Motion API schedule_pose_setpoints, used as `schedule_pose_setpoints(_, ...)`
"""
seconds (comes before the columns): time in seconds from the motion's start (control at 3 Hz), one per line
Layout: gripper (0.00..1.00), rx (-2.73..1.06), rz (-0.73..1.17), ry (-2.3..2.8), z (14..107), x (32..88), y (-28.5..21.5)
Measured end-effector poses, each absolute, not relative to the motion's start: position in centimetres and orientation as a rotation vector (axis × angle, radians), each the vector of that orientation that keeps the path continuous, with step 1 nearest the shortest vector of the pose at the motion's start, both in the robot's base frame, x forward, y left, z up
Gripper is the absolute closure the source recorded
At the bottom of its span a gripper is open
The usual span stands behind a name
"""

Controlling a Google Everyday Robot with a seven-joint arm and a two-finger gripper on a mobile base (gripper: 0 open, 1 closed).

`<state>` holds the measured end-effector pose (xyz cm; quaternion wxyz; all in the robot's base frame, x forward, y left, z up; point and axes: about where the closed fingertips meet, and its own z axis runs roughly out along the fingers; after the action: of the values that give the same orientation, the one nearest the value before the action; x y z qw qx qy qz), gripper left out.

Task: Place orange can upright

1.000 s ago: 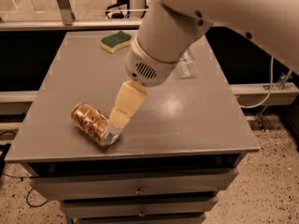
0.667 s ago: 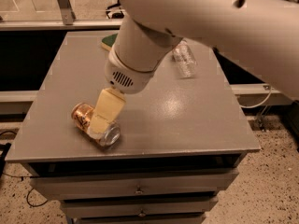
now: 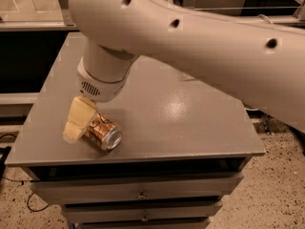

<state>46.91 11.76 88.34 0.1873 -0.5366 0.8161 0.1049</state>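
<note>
The orange can (image 3: pixel 104 133) lies on its side near the front left of the grey table (image 3: pixel 190 123), with its silver end facing the front right. My gripper (image 3: pixel 85 127) hangs from the big white arm (image 3: pixel 190 37) and is down at the can's left end, right against it. The part of the can behind the gripper is hidden.
The table's front edge (image 3: pixel 143 159) is just in front of the can, and its left edge is close by. Drawers with small handles (image 3: pixel 141 194) sit under the top. The arm covers the back of the table. Speckled floor lies to the right.
The arm has swung left and lower, so the gripper went from the can's right end to its left end. The can still lies on its side in about the same spot.
</note>
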Motion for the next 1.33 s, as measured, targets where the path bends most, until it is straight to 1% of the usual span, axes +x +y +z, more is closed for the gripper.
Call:
schedule_pose_setpoints(0.33, 0.0, -1.47, 0.267, 2.337, 86.9, 47.9, 13.2)
schedule_pose_setpoints(0.67, 0.02, -1.42, 0.243, 2.39, 85.1, 49.1, 14.1)
schedule_pose_setpoints(1.0, 0.24, -1.396, 0.23, 2.424, 83.9, 49.7, 14.1)
schedule_pose_setpoints(1.33, 0.54, -1.361, 0.224, 2.436, 84.0, 50.5, 13.7)
